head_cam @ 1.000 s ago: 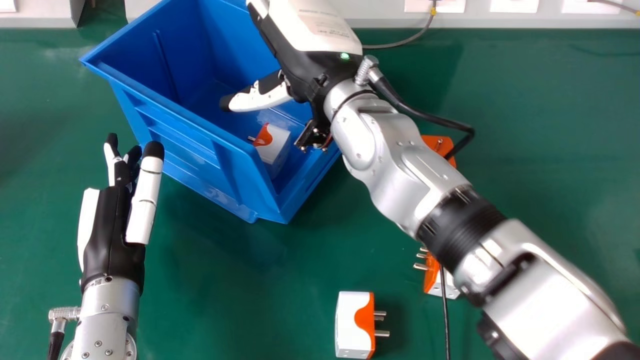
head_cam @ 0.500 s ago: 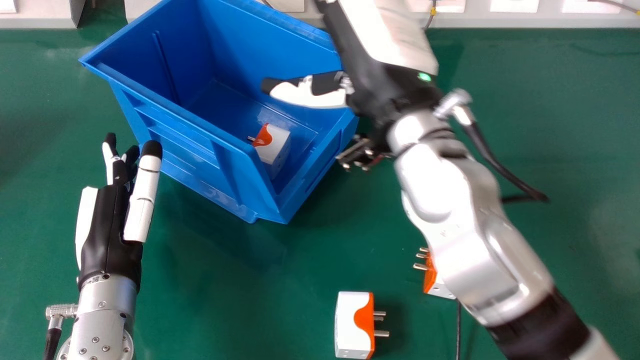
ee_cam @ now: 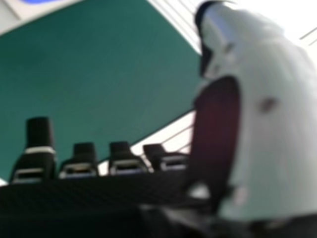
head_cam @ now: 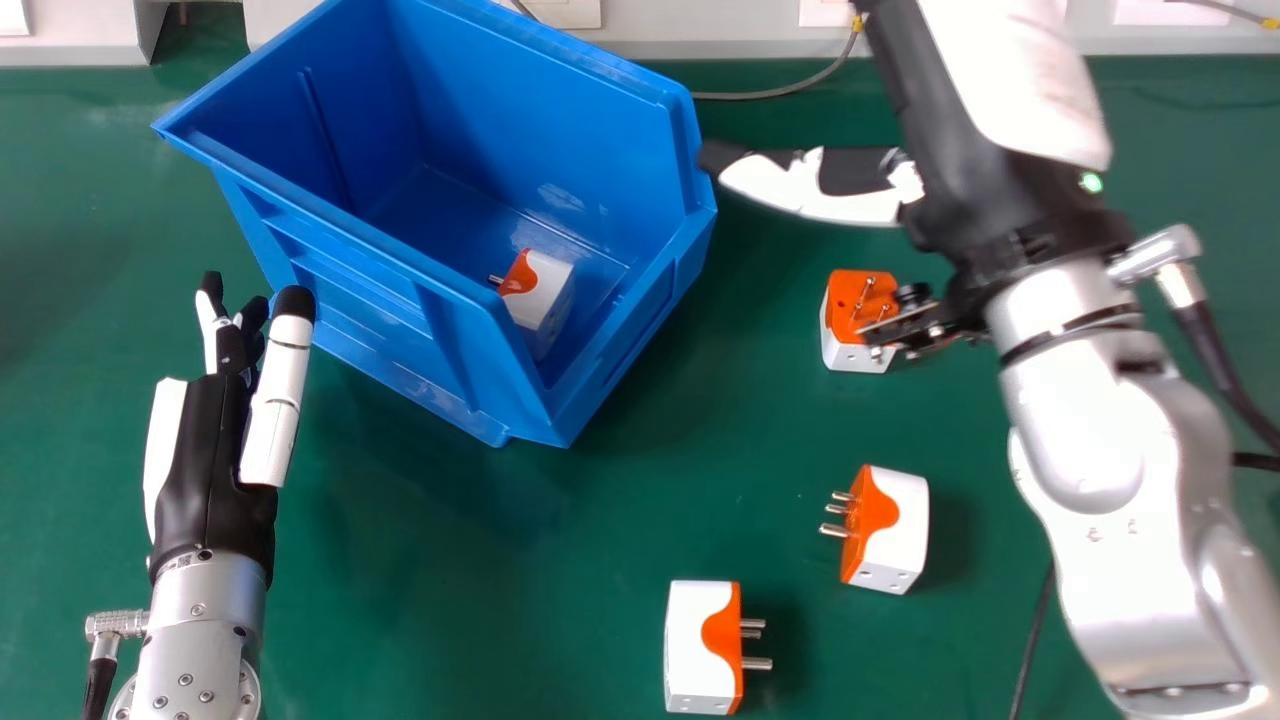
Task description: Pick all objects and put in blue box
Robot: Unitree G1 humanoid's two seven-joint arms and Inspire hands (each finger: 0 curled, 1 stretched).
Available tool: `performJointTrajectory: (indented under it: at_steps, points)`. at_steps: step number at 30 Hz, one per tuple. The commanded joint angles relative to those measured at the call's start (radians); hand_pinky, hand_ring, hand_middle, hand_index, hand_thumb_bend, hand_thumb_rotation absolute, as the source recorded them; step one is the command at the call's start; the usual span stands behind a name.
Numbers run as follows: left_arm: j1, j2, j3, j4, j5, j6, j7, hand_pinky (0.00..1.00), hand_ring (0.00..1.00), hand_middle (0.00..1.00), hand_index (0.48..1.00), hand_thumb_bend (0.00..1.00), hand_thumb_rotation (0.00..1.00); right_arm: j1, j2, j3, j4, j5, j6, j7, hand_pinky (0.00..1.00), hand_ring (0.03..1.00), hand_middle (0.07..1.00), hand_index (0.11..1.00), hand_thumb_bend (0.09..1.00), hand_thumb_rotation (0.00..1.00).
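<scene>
In the head view my right hand (head_cam: 1000, 170) is above the table, to the right of the blue box (head_cam: 560, 400), its thumb pointing toward the box's rim. It also appears in the right hand view, where the hand (ee_cam: 257, 119) has its fingers extended and holds nothing. My left hand (head_cam: 215, 460) rests open at the box's left front. Inside the box lies a white and orange plug adapter (head_cam: 540, 290). On the table are three more: one adapter (head_cam: 855, 350) partly behind the right wrist, a second adapter (head_cam: 900, 530) nearer, and a third adapter (head_cam: 695, 650) at the front.
A grey cable (head_cam: 770, 95) runs along the back edge beside pale panels (head_cam: 690, 20). A dark cable (head_cam: 1035, 640) hangs near the right forearm. Green tabletop (head_cam: 450, 580) extends between the left hand and the front adapter.
My right hand has moved right, from over the box to beyond its right side, uncovering two adapters on the table. The left hand has shifted very slightly left.
</scene>
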Motion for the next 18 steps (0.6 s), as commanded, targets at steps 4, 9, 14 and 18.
performJointTrajectory:
  at_steps: [4,9,14,18]
  points:
    - [-0.012,0.012,0.007,-0.016,-0.004,-0.008,0.001,0.99,0.99,0.98,0.971,0.59,0.98,0.048,-0.012,-0.066,-0.094,-0.011,0.018,0.027,0.79,0.966,1.0,0.983,0.442,0.32]
    - [-0.006,0.013,0.012,-0.02,-0.006,-0.01,-0.004,0.99,0.99,0.98,0.97,0.59,0.98,0.154,-0.001,-0.085,-0.177,-0.038,0.036,0.034,0.79,0.956,0.989,0.968,0.452,0.32]
    - [-0.003,0.019,0.015,-0.017,-0.003,-0.014,-0.008,0.99,0.99,0.98,0.97,0.59,0.98,0.298,0.023,-0.089,-0.24,-0.054,0.03,0.008,0.79,0.949,0.981,0.956,0.46,0.32]
    - [0.005,0.024,0.021,-0.027,-0.005,-0.009,-0.01,0.99,0.99,0.98,0.971,0.59,0.99,0.457,0.026,-0.104,-0.241,-0.007,-0.043,-0.031,0.77,0.939,0.969,0.944,0.473,0.32]
